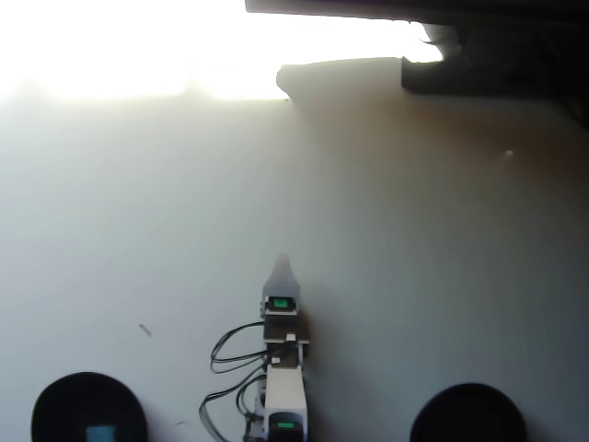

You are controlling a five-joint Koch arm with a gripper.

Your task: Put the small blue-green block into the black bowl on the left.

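While the block (pixel 100 432) lay inside the black bowl (pixel 55 405) at lower left, the pincer (pixel 282 264) pointed away over the table (pixel 414 276), well apart; its opening I couldn't tell.

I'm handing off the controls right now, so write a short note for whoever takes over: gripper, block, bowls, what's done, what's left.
Gripper: points up the middle of the overhead view, over bare table, holding nothing visible. Only one pale tip shows, so open or shut cannot be told.
Small blue-green block: lies inside the black bowl at the lower left of the overhead view.
Other black bowl, lower right: looks empty.
Done: the block is in the left bowl.
Left: nothing for the block, it seems; perhaps only park the arm.
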